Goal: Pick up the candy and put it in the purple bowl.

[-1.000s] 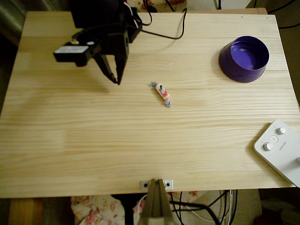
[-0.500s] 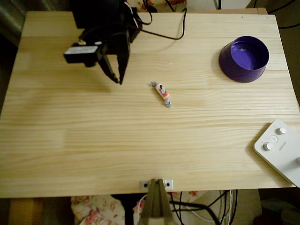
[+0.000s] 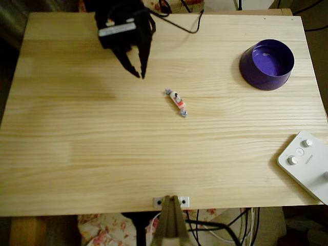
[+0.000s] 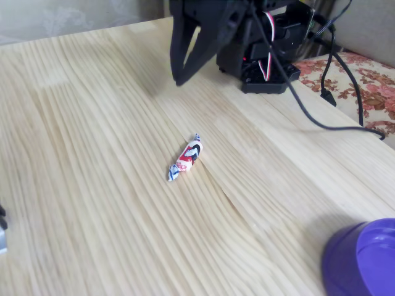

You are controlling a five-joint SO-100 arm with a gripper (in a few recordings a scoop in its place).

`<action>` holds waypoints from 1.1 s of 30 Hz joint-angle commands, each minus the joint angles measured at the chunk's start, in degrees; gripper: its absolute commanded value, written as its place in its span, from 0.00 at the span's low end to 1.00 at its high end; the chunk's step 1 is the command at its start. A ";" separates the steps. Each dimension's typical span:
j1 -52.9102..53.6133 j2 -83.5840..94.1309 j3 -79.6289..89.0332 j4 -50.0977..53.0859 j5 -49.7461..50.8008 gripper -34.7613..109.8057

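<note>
The candy [image 3: 178, 103], a small white wrapped sweet with red marks and twisted ends, lies flat on the wooden table near its middle; in the fixed view the candy [image 4: 186, 158] lies alone on the wood. My black gripper [image 3: 139, 76] hangs above and to the left of it in the overhead view, a short way off, not touching it. Its fingertips meet at a point and hold nothing. In the fixed view the gripper [image 4: 179, 79] points down at the table behind the candy. The purple bowl [image 3: 267, 64] stands upright at the far right, and the fixed view catches the bowl [image 4: 364, 259] at its lower right corner.
A white device with round knobs [image 3: 307, 164] lies at the table's lower right corner. Black cables [image 3: 179, 25] trail from the arm's base [image 4: 265, 55] along the far edge. Bare wood lies between the candy and the bowl.
The gripper has swung to the right and toward the far edge, ending nearer the candy's side of the table. Candy and bowl have not moved.
</note>
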 commanded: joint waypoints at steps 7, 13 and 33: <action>-8.79 -32.70 -28.48 2.20 9.05 0.23; -18.11 -37.27 -30.15 -0.97 14.06 0.23; -24.87 -53.44 -23.29 -17.75 13.71 0.36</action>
